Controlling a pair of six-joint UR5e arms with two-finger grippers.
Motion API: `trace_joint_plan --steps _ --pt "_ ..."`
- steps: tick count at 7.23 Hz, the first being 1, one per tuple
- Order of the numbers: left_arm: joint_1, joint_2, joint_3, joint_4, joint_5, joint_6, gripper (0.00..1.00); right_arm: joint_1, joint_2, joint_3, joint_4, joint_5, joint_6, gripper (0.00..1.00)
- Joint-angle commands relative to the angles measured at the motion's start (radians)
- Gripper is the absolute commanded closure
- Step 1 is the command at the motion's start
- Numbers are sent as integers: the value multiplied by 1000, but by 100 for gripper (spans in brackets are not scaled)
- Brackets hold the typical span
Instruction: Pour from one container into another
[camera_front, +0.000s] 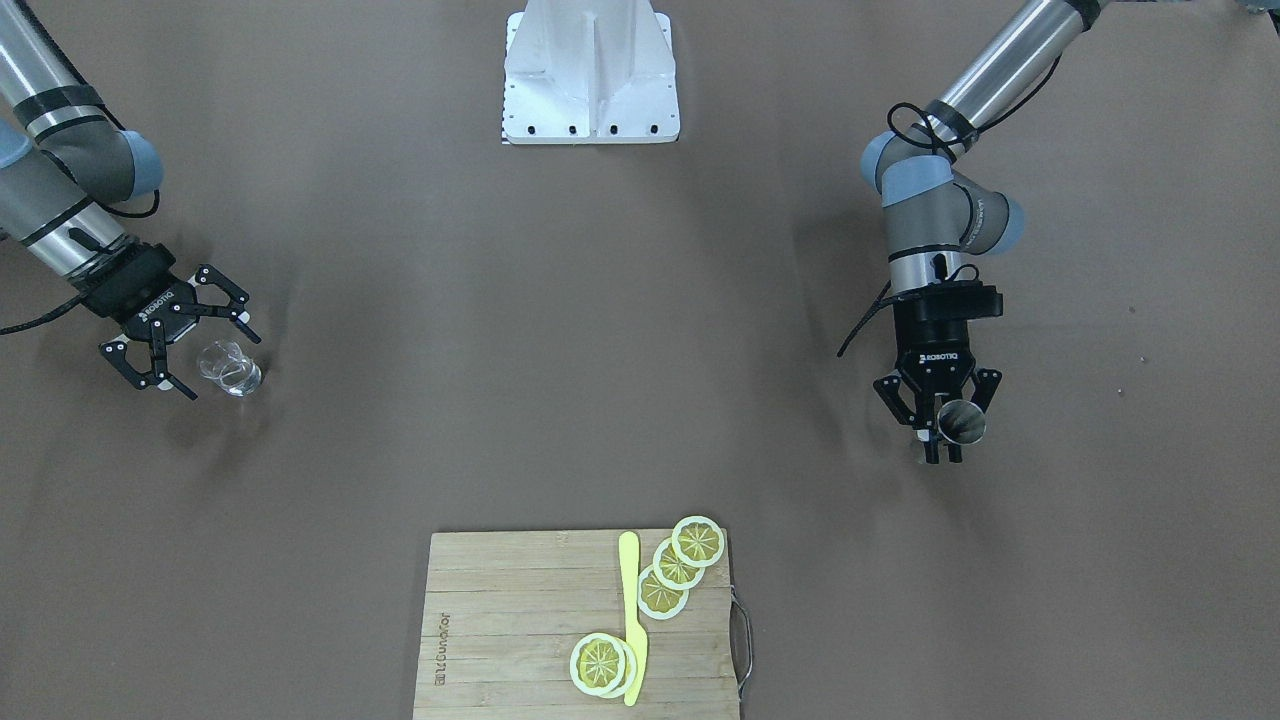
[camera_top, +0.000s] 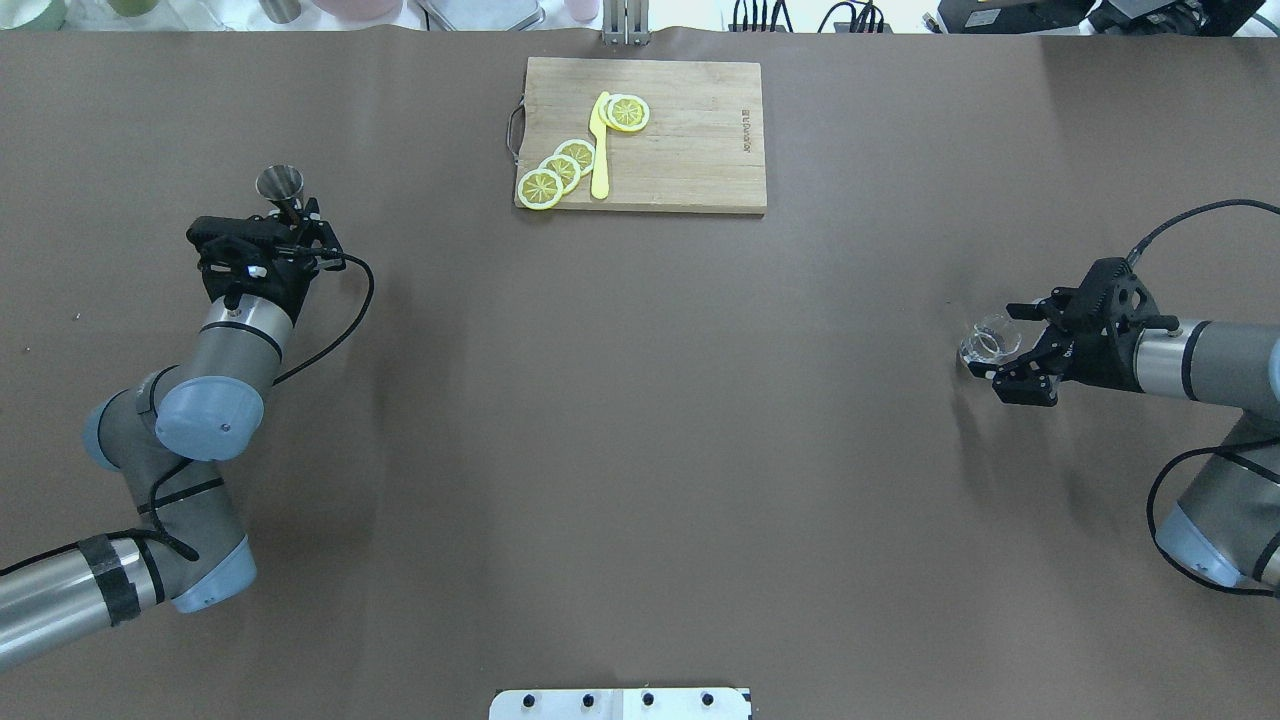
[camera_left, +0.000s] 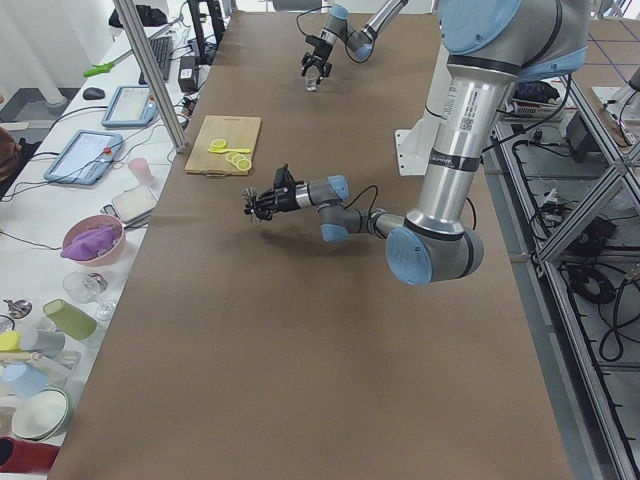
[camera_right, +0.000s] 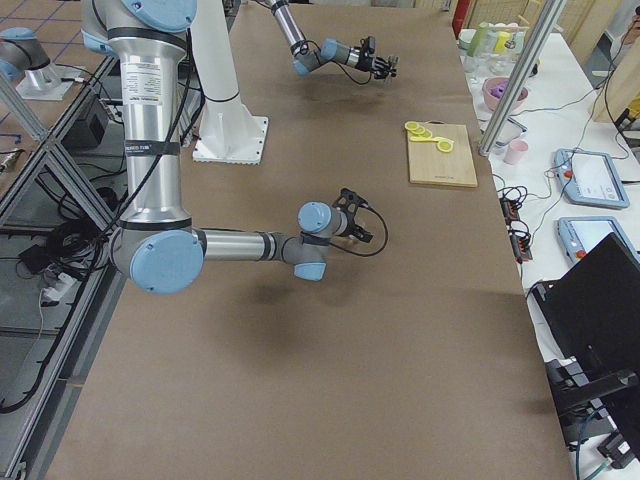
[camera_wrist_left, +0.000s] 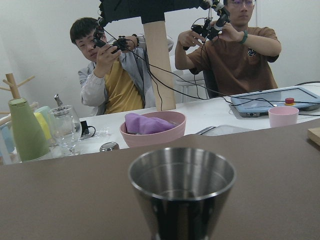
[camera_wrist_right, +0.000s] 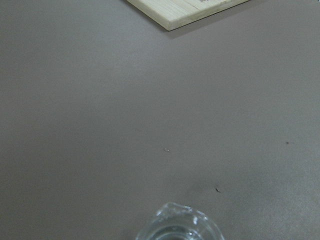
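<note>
We are judging grasp step in hand: right gripper (camera_front: 222, 365) straddling glass cup (camera_front: 232, 370), jaws spread, well to robot's right of cutting board (camera_front: 520, 620). Left gripper (camera_front: 941, 452) pinching steel jigger (camera_front: 962, 421), well to board's left. Next move calling for closing on cup, lifting, carrying toward jigger.

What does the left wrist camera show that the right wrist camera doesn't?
Only the left wrist view: the steel jigger, upright and close, with two people, a pink bowl and a wine glass beyond the table. Only the right wrist view: the rim of the glass cup. Both: the brown table and a cutting board corner.
</note>
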Motion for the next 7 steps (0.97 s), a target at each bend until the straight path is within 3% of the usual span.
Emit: trace_joint_plan --steps 1,3,4,6,7 --pt "-5 -4 -64 -21 -120 106 100 -5 0 -2 0 -7 12 2" --pt "-8 -16 -82 -151 -246 289 100 -7 -3 -4 0 -7 13 3" --pt "-8 -18 -96 -150 -287 324 100 -7 -6 -4 14 -7 19 3" --pt "-8 -22 -160 -144 -485 410 100 -8 -15 -4 26 -8 27 4" --pt "-2 -23 -173 -151 -490 479 100 -8 -15 -4 28 -8 27 7"
